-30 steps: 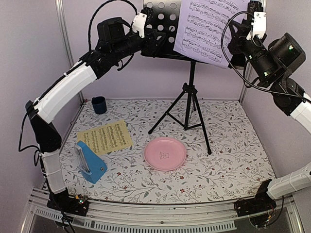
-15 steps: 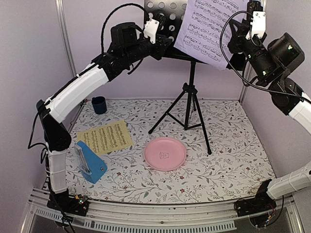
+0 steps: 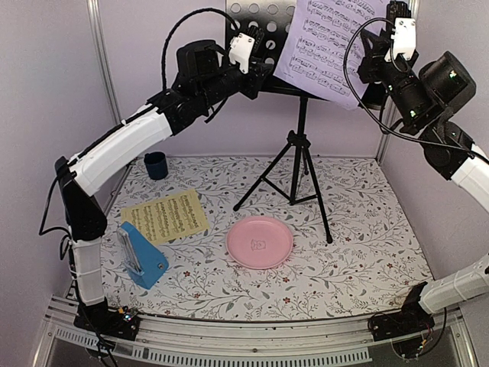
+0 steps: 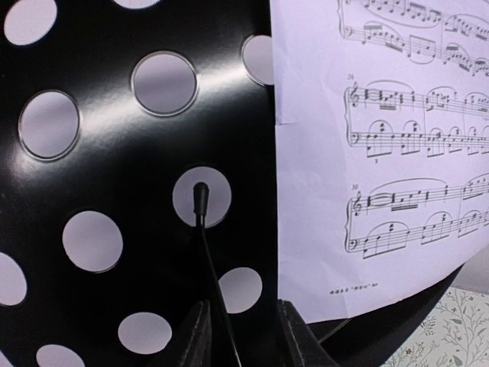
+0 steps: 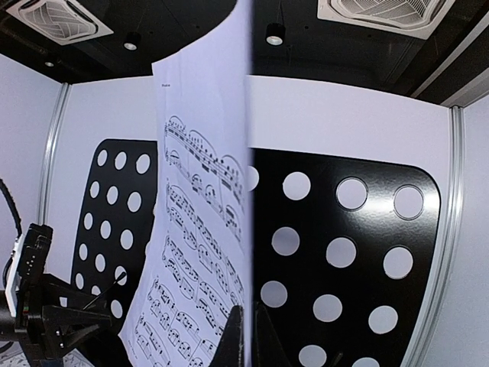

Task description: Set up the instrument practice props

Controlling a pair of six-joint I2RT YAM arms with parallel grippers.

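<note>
The black perforated music stand (image 3: 257,30) stands on its tripod at the back middle. The lilac sheet of music (image 3: 328,46) hangs tilted in front of the desk's right half. My right gripper (image 3: 368,70) is shut on the sheet's right edge; in the right wrist view (image 5: 250,338) the lilac sheet (image 5: 202,252) runs edge-on from the closed fingertips, with the stand (image 5: 344,252) behind. My left gripper (image 3: 263,76) is open at the desk's lower left. In the left wrist view (image 4: 246,340) its fingers (image 4: 195,340) stand apart around a thin wire (image 4: 208,260) before the stand (image 4: 153,153). The yellow sheet (image 3: 164,215) and blue metronome (image 3: 142,256) are on the table's left.
A pink round plate (image 3: 260,241) lies in the middle of the floral table (image 3: 359,252), just before the tripod legs (image 3: 298,172). A small dark blue cup (image 3: 156,164) stands at the back left. Walls close the back and both sides.
My left arm has reached right and slightly down, bringing its gripper in to the stand's desk. The right gripper has kept the lilac sheet, holding it nearly still.
</note>
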